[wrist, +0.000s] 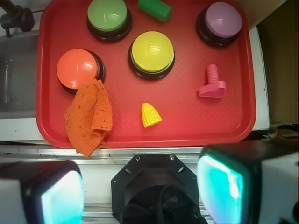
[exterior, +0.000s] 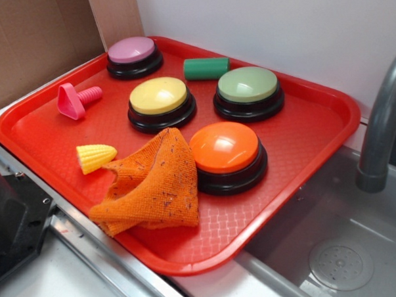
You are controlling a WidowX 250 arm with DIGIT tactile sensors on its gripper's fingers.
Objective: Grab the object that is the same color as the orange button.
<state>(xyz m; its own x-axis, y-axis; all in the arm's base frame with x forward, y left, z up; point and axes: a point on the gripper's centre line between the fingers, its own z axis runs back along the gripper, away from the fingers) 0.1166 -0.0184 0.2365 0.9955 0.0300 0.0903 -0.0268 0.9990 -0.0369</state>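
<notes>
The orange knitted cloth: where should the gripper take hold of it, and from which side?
Probably the raised fold along the middle of the orange knitted cloth, coming from above. It lies crumpled, leaning on the round orange dome button, so pinch away from that edge.

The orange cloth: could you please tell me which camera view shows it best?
The exterior view: the orange cloth sits close, its folds and dark specks clear. The wrist view shows it smaller from above, overhanging the tray's edge.
</notes>
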